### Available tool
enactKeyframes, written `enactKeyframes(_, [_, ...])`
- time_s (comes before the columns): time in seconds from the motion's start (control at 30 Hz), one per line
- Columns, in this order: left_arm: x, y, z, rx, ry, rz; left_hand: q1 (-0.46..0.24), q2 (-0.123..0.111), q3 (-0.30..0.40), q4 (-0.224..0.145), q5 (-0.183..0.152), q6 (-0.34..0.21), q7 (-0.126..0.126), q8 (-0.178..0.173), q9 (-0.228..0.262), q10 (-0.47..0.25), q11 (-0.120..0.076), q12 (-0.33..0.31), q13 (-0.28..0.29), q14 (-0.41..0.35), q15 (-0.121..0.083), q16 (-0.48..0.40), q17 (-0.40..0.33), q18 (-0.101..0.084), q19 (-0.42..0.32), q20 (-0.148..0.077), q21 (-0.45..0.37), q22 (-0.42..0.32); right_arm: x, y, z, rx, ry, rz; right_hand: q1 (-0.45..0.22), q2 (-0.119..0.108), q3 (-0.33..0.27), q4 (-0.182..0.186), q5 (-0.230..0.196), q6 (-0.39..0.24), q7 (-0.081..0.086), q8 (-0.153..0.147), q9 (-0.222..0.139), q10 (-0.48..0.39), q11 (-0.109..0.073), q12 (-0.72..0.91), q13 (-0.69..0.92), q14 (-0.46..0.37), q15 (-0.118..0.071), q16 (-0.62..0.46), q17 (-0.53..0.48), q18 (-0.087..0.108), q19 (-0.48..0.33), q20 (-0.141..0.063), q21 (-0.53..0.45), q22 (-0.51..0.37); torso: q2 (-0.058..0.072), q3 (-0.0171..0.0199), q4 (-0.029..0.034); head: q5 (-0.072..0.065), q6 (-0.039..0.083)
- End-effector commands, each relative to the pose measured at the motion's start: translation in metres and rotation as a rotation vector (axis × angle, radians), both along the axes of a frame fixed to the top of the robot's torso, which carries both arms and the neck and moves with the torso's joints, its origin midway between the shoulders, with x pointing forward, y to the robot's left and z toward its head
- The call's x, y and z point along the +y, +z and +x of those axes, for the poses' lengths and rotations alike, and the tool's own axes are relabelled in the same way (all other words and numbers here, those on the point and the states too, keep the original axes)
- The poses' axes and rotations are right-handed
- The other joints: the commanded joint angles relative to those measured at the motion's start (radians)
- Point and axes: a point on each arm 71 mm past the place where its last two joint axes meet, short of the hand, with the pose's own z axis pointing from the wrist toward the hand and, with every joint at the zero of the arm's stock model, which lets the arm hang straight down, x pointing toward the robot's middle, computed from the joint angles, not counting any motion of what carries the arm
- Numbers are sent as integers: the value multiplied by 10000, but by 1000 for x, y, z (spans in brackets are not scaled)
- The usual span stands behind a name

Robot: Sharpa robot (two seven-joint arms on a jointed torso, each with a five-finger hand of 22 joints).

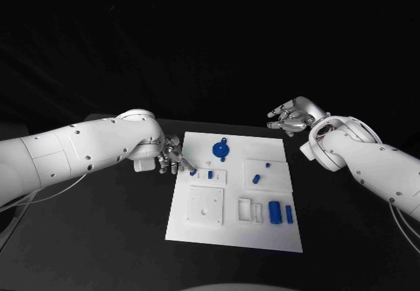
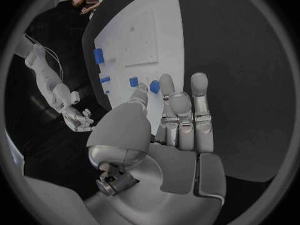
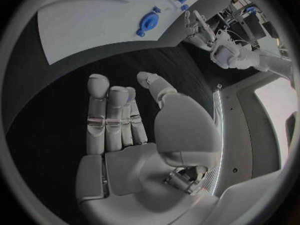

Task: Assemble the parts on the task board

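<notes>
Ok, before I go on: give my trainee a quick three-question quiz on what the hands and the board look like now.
1. True or false: the left hand holds a blue part.
2. Which hand is nearer the white board? A) left B) right
3. Fill in: the round blue part lies near the board's ___ edge, seen from the robot.

Key: 1 false, its fingers are apart and hold nothing. 2 A, the left hand is at the board's edge, while the right hand is off beyond its far corner. 3 far.

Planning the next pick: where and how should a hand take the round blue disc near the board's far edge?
Probably pinch the blue disc across its round rim from above: it lies flat on the white board, small tabs sticking out. The open left hand is nearer.
</notes>
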Motion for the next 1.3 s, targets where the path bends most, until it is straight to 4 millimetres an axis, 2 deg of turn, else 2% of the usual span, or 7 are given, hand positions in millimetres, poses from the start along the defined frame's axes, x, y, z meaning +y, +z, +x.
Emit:
enactKeyframes(0.03, [-1,1,0,-185,112,-117,23,-141,5,80,-135,-183,129,-226,-700,-15,91,45,-5,-1,79,-13,-8,206,19,58,-54,158,2,0,-1,-35,140,-2,-57,12,10,-35,31,-76,-21,-66,-16,-83,-10,-60,-11,-55,-13,-39,-14,140,425,63,-31,10,3,-4,-1,1,30])
enactKeyframes(0.2, [2,-3,-2,-339,392,-482,155,-181,-21,122,-161,-208,179,-285,-1410,-63,115,-5,-23,-28,97,-74,-17,217,7,74,-97,144,11,4,-3,-359,498,-16,59,7,44,-151,-96,-240,21,-71,-52,-58,10,-55,-16,-42,-2,-13,1,142,427,66,-13,21,-4,-17,-8,33,117])
enactKeyframes(0.5, [25,3,-1,-956,1541,-3225,581,64,-22,113,-115,-99,228,64,-1642,-566,303,-1156,-718,-205,273,-1673,-753,190,-201,266,-1112,-679,61,8,-14,-704,2278,-888,465,405,-66,-541,-1929,-38,-6,-70,-62,-33,16,98,84,5,16,122,79,140,426,98,293,184,-20,-42,26,92,350])
enactKeyframes(0.6, [35,9,1,-1413,2019,-4644,1011,295,76,-109,22,-155,320,93,-1646,-857,460,-1756,-1128,-479,434,-2526,-1092,148,-396,393,-1647,-1171,82,3,-18,-714,2898,-1406,499,471,-126,-595,-2099,23,-27,-71,-67,-36,5,123,103,9,13,154,97,133,418,98,357,239,-26,-73,11,128,424])
enactKeyframes(0.8, [53,25,9,-2817,3115,-7120,1970,734,327,-769,1619,-144,417,78,-1656,-1273,650,-2778,-1709,-635,641,-3999,-1639,157,-476,606,-2608,-2279,124,-13,-22,-681,3989,-2558,489,606,-214,-721,-2283,40,-31,-75,-86,-41,6,153,128,10,15,189,110,112,403,96,377,342,-13,-84,33,217,574])
enactKeyframes(1.07, [56,37,12,-4035,3611,-8507,1983,876,490,-1184,1730,-20,410,-90,-1655,-1095,654,-3271,-1702,-429,641,-4532,-1537,148,-252,610,-2906,-2882,174,-28,-29,-904,5061,-3645,429,703,-221,-874,-2399,97,-85,-78,-89,86,-40,333,282,81,-18,352,195,29,449,64,580,491,-14,-112,100,336,678])
enactKeyframes(1.3, [50,42,12,-4743,3706,-9047,1900,883,494,-1209,1744,-10,413,-128,-1651,-1068,659,-3339,-1699,-405,645,-4658,-1443,141,-251,615,-2907,-3028,200,-35,-34,-1117,5574,-4198,363,753,-390,-880,-2498,108,-124,-75,-88,344,-79,726,667,188,-39,652,391,-64,481,26,1061,703,-10,-89,45,430,727])
